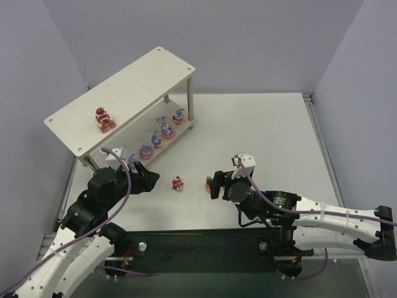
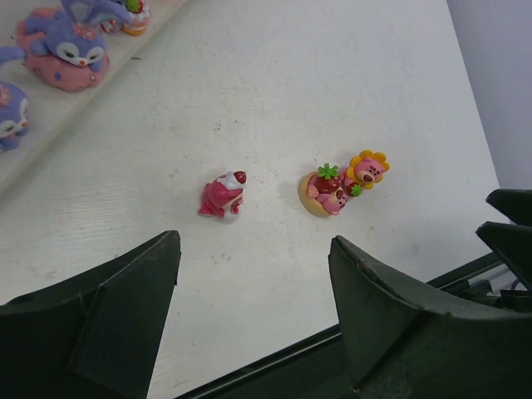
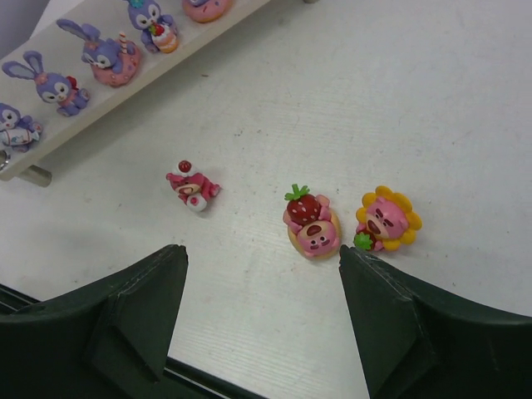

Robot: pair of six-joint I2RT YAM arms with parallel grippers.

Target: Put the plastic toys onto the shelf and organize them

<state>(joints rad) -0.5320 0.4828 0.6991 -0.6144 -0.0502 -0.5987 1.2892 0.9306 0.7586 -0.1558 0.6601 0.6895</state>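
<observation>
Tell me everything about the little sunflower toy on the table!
The sunflower toy is a small, glossy, plastic-looking figure: a pink bear face ringed by orange-yellow petals, with a green leaf low at one side. It rests on the white table, close beside the strawberry bear. Nothing holds it.

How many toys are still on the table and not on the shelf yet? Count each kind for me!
Pink bears: 2, the small pink bear and the strawberry-topped bear
Flower figure: 1
Total: 3
</observation>
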